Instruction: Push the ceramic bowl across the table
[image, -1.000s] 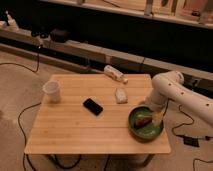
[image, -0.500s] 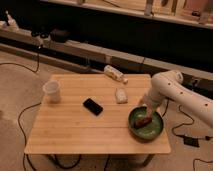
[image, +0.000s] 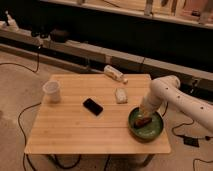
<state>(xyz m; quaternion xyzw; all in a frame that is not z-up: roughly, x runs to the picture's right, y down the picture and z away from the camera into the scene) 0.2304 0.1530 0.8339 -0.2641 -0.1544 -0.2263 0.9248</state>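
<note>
– Wood top, pale planks: the table (image: 75, 135) is taken first. Where's the ceramic bowl (image: 150, 136) set?
– Near the right front corner, close to both edges. The white arm (image: 170, 90) is bent down over it. The gripper (image: 143, 113) is placed at the bowl's far rim, just above the brownish item (image: 144, 121). Released or clenched: can't be told.
– What could go wrong?
– As judged from here: if the bowl is shoved right or frontward, it's tipped off the table, since little margin is seen there. If contact is made too high on the glossy rim, the bowl may be tilted or slipped over, & the item spilled. If it's driven left, the phone (image: 93, 106) may be struck.
– Counts, big to small?
– 1 table, 1 arm w/ 1 gripper, 1 bowl, 1 cup (image: 52, 91), 1 bottle-like obj. (image: 113, 73) at the far edge, 1 phone, 1 white packet (image: 120, 95), 1 brownish item.
</note>
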